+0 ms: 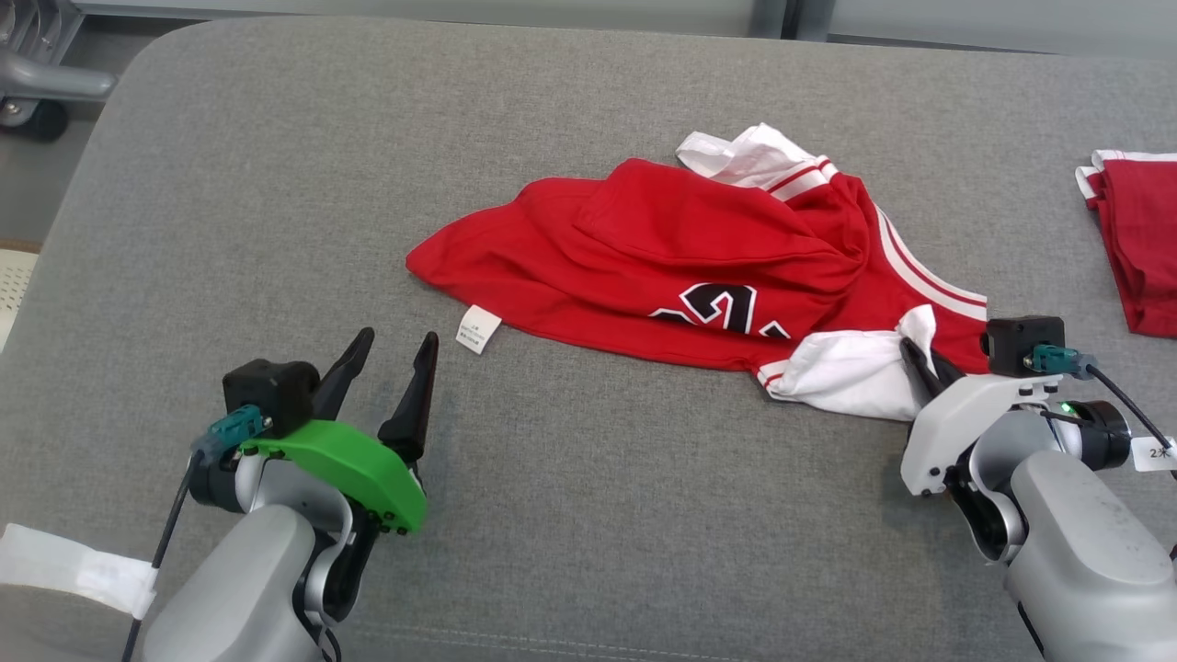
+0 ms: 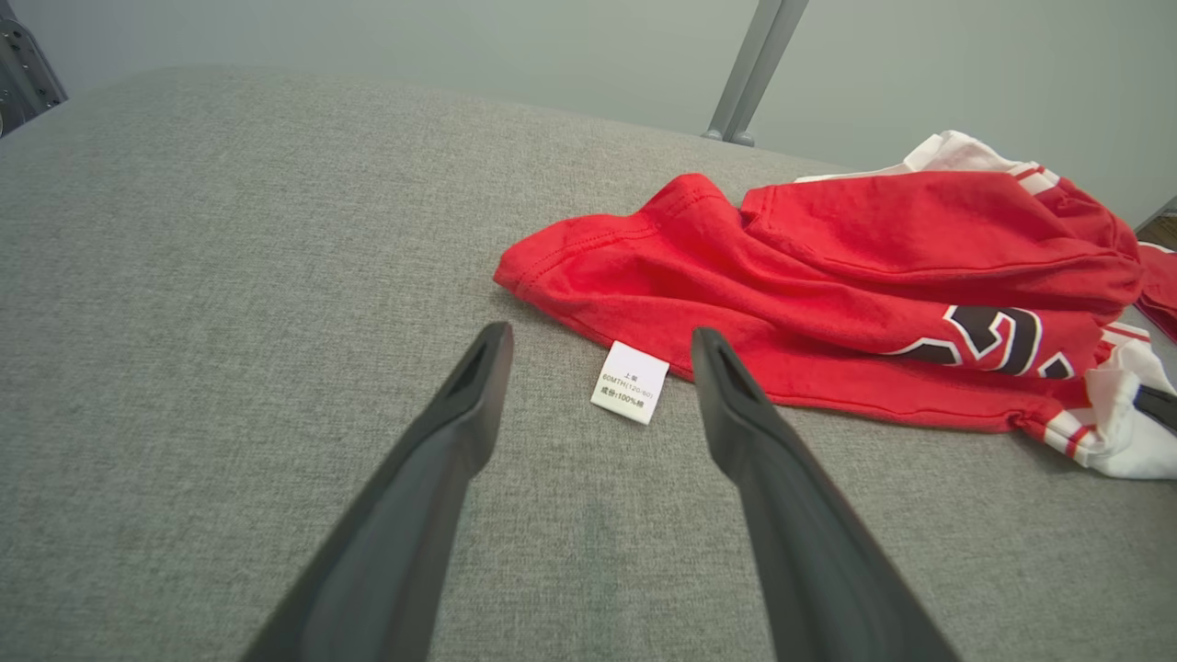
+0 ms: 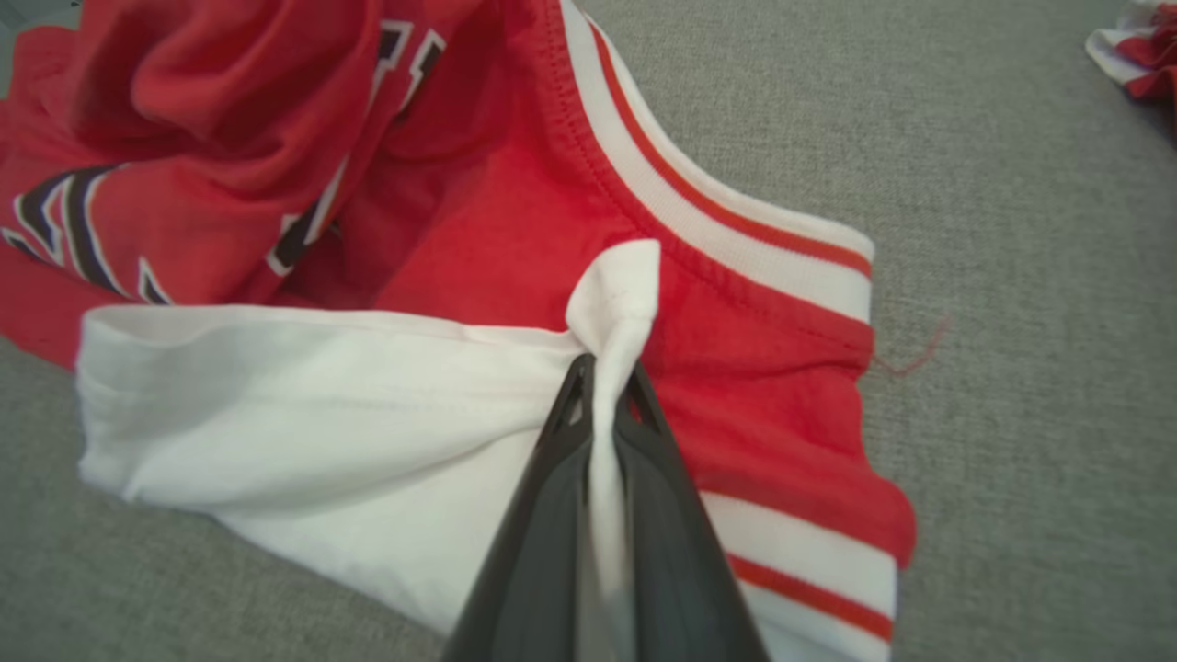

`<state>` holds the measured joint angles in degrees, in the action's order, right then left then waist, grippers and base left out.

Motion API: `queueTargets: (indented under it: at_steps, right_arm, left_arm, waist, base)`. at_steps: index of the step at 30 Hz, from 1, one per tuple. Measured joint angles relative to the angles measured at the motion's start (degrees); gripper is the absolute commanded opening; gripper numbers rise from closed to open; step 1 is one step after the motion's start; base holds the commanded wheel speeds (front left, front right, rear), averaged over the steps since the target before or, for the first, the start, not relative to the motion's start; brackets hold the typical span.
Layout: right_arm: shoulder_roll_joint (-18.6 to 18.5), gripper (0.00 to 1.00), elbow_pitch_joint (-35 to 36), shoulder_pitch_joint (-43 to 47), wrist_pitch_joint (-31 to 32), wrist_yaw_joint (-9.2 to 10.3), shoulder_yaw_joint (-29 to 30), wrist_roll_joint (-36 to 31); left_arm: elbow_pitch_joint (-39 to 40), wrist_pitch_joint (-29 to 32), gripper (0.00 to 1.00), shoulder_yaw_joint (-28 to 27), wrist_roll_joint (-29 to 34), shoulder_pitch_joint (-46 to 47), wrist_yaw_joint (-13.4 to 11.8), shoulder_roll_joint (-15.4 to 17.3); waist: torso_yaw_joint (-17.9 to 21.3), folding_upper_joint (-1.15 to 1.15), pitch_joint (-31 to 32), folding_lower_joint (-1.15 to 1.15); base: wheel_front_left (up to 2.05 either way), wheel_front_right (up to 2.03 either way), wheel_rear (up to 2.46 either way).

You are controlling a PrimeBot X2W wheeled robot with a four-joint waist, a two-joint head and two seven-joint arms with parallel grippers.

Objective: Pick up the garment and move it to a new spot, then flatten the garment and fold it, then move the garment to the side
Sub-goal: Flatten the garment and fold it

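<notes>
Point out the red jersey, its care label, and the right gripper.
red jersey (image 1: 644, 230), head view, crumpled red body
care label (image 2: 630, 382), left wrist view, tag's middle
right gripper (image 3: 607, 370), right wrist view, between fingertips

Second garment (image 1: 1138, 234) partly beyond right edge

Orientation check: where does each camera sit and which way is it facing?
Head view: on the head, looking down on the grey surface and red garment; left tool and right tool, with forearms, at the bottom.
Left wrist view: on the left wrist, looking along its open fingers toward the care label.
Right wrist view: on the right wrist, facing the white sleeve its fingers pinch.
Shared: all three show the red garment.
</notes>
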<state>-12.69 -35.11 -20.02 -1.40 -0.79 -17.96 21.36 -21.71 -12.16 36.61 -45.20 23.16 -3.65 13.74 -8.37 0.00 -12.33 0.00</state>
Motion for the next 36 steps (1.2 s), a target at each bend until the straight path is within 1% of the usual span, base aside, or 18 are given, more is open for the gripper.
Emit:
queueTargets:
  at_steps: [4,6,13,14,18,19,20,22,23,24,25,26,27,28,29,30,31,36]
  right_arm:
    - [-1.1,0.0,1.5,0.3,-1.2,-0.74,-0.3,-0.2]
    - [-2.3,0.0,2.5,0.7,-2.1,-1.23,-0.4,-0.4]
    - [-6.8,0.0,5.9,3.3,-4.9,-1.29,0.6,-1.4]
    - [-7.2,0.0,6.2,3.8,-5.1,-1.75,0.6,-1.4]
    - [-7.6,0.0,7.5,5.9,-7.0,-2.93,-0.4,-1.8]
    - [-7.6,0.05,7.6,6.5,-7.5,-3.0,-0.4,-1.8]
    - [-7.5,0.05,7.6,7.1,-7.7,-3.21,-0.5,-1.7]
    - [-7.4,0.18,7.4,8.5,-7.6,-3.42,-0.9,-1.6]
    - [-7.3,0.17,7.3,9.1,-7.6,-3.45,-1.0,-1.5]
    - [-7.2,0.12,7.2,9.6,-7.6,-3.75,-1.1,-1.4]
    - [-7.0,0.12,7.2,10.0,-7.6,-3.77,-1.2,-1.2]
    - [-6.9,0.21,7.1,10.0,-7.6,-3.77,-1.3,-1.1]
    - [-6.8,0.21,7.0,10.0,-7.6,-3.78,-1.5,-1.1]
    - [-6.8,0.33,7.1,10.0,-7.6,-3.83,-1.4,-1.1]
    - [-6.8,0.51,7.0,10.0,-7.6,-3.83,-1.4,-1.1]
    - [-6.8,0.95,7.1,10.0,-7.6,-3.83,-1.4,-1.1]
    - [-6.8,1.0,7.1,10.0,-7.6,-3.83,-1.4,-1.1]
    - [-6.4,1.0,8.0,9.4,-7.6,-3.91,-1.9,-1.2]
  left_arm:
    - [0.0,0.0,1.0,-0.8,0.0,-1.7,-0.6,0.7]
    - [0.0,0.0,1.0,-1.1,0.0,-2.2,-0.7,1.1]
    - [0.0,0.0,1.0,-2.4,-0.5,-3.6,-1.3,2.3]
    - [0.0,0.0,1.0,-2.4,-0.5,-3.9,-1.3,2.3]
    - [0.3,0.1,1.0,-2.0,-0.5,-4.5,-1.4,2.2]
    - [0.4,0.1,1.0,-1.7,-0.5,-4.5,-1.4,2.2]
    - [0.4,0.4,1.0,-1.4,-0.5,-4.5,-1.4,2.0]
    - [0.5,1.1,1.0,-0.9,-0.5,-4.5,-1.4,1.8]
    - [0.6,1.2,1.0,-0.7,-0.5,-4.5,-1.4,1.7]
    - [0.6,1.5,1.0,-0.6,-0.5,-4.5,-1.4,1.6]
    - [0.6,1.5,1.0,-0.5,-0.5,-4.5,-1.4,1.6]
    - [0.6,1.5,1.0,-0.4,-0.5,-4.5,-1.4,1.6]
    - [0.6,1.6,1.0,-0.3,-0.5,-4.4,-1.4,1.6]
    - [0.6,2.1,1.0,0.0,-0.5,-4.3,-1.4,1.6]
    - [0.6,2.1,1.0,0.3,-0.5,-4.3,-1.2,1.6]
    - [0.4,2.4,1.0,0.5,-0.5,-4.2,-1.1,1.5]
    - [0.0,2.9,1.0,0.8,-0.2,-3.8,-1.1,1.6]
    - [-1.6,3.6,1.0,0.7,0.4,0.4,0.6,2.3]
  waist:
    - [0.7,0.0,0.3,0.0]
    - [1.1,0.0,0.6,0.0]
    - [3.4,0.0,1.5,0.0]
    - [3.9,0.0,1.6,0.0]
    - [5.6,0.0,2.0,0.0]
    - [6.1,0.0,2.1,0.0]
    - [6.5,0.0,2.2,0.0]
    - [7.4,0.0,2.3,0.0]
    - [7.7,0.0,2.3,0.0]
    - [8.1,0.0,2.2,0.0]
    - [8.4,0.0,2.2,0.0]
    - [8.7,0.0,2.1,0.0]
    - [9.0,0.0,2.0,0.0]
    - [9.2,0.0,1.8,0.0]
    - [9.4,0.0,1.7,0.0]
    - [9.5,0.0,1.5,0.0]
    - [9.7,0.0,1.3,0.0]
    - [10.7,0.0,0.6,0.0]
  base:
    - [0.0,0.0,0.0]
    - [0.0,0.0,0.0]
    - [0.0,0.0,0.0]
    - [0.0,0.0,0.0]
    - [0.0,0.0,0.0]
    - [0.0,0.0,0.0]
    - [0.0,0.0,0.0]
    - [0.0,0.0,0.0]
    - [0.0,0.0,0.0]
    - [0.0,0.0,0.0]
    - [0.0,0.0,0.0]
    - [0.0,0.0,0.0]
    - [0.0,0.0,0.0]
    - [0.0,0.0,0.0]
    - [0.0,0.0,0.0]
    - [0.0,0.0,0.0]
    - [0.0,0.0,0.0]
    - [0.0,0.0,0.0]
